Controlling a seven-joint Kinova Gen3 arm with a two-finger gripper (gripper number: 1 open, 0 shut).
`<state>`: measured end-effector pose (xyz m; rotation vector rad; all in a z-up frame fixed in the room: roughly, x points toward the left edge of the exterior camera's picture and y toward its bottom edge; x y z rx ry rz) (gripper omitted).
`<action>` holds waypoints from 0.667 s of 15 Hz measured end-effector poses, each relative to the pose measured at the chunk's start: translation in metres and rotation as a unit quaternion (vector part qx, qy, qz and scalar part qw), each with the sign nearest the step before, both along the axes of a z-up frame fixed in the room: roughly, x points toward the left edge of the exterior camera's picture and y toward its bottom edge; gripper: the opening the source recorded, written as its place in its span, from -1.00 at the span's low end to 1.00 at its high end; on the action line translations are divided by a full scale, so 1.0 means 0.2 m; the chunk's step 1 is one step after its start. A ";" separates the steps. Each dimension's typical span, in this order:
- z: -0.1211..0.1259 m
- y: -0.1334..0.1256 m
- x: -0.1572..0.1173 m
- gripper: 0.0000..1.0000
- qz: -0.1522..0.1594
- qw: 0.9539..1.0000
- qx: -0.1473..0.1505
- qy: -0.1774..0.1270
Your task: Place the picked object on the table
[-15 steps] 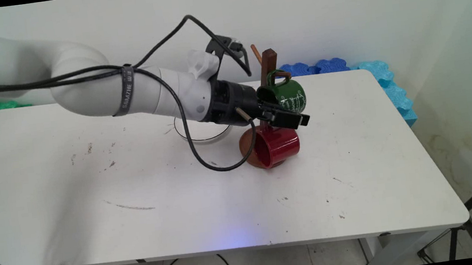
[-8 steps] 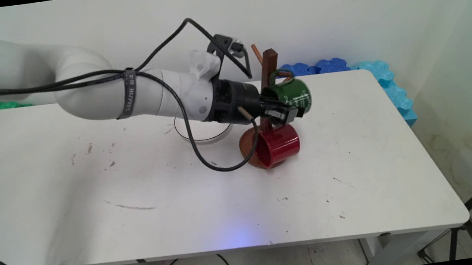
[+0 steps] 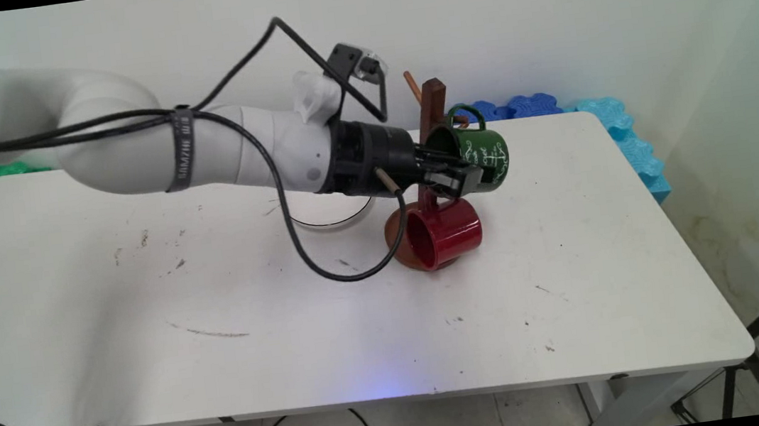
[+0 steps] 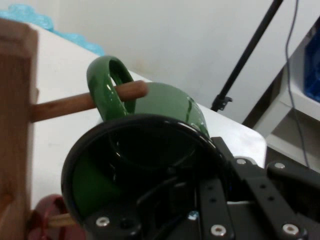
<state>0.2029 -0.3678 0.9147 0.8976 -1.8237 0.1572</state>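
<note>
At centre frame in the main view, the end effector point(image 3: 455, 177) is clamped on the green mug's point(image 3: 480, 151) rim beside the wooden rack point(image 3: 432, 110), above the red mug point(image 3: 446, 232). The hand view shows the green mug's handle point(image 4: 111, 86) threaded on a peg point(image 4: 75, 104).

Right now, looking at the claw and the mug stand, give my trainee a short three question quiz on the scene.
1. True or false: the green mug hangs by its handle on a peg of the wooden stand.
2. What has the claw gripped? A. the red mug B. the green mug's rim C. the stand's post
3. Fill in: the red mug hangs ____ the green mug.

Key: 1 true, the peg passes through the handle in the hand view. 2 B, one finger goes inside the mug. 3 below.
</note>
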 end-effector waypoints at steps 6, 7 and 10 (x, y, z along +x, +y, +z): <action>0.14 0.13 0.03 -1.00 -0.028 0.999 -0.006 0.020; 0.17 0.16 0.04 -1.00 -0.033 0.999 -0.006 0.023; 0.22 0.22 0.09 -1.00 -0.051 0.999 -0.011 0.014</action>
